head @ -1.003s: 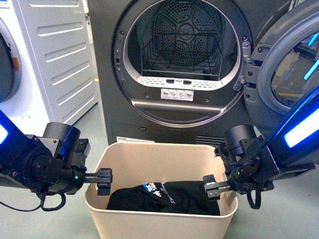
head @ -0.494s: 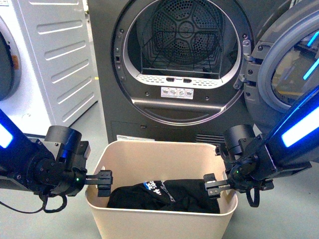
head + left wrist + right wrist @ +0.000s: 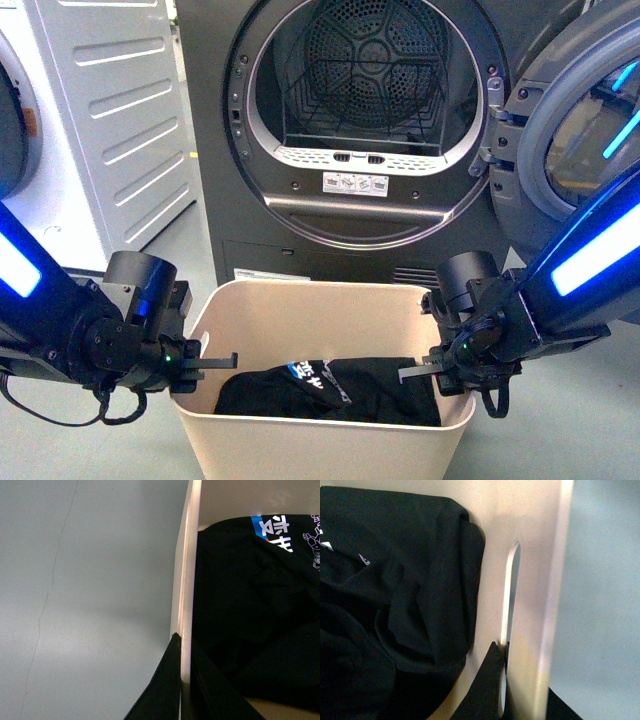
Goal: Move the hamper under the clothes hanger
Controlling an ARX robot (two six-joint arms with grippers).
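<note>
Front view: hamper (image 3: 320, 452) on floor before open dryer (image 3: 360, 110), black garment (image 3: 330, 392) inside. Left gripper (image 3: 215, 365) at its left wall, right gripper (image 3: 418, 372) at its right. You hold opposite ends, tub's long axis running arm to arm. Clothes hanger not in view.

Left wrist view: left gripper (image 3: 184, 685) nipped tight across hamper wall, one finger outside, one inside.

Right wrist view: right gripper (image 3: 520, 680) pinched on wall at end of handle slot (image 3: 510, 590). Carry likely needs both arms moving together, or tub twists.

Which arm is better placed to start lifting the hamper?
Right, marginally: the right gripper clamps the hamper wall at its handle slot; the left gripper pinches only plain rim. Both probably lift together.
</note>
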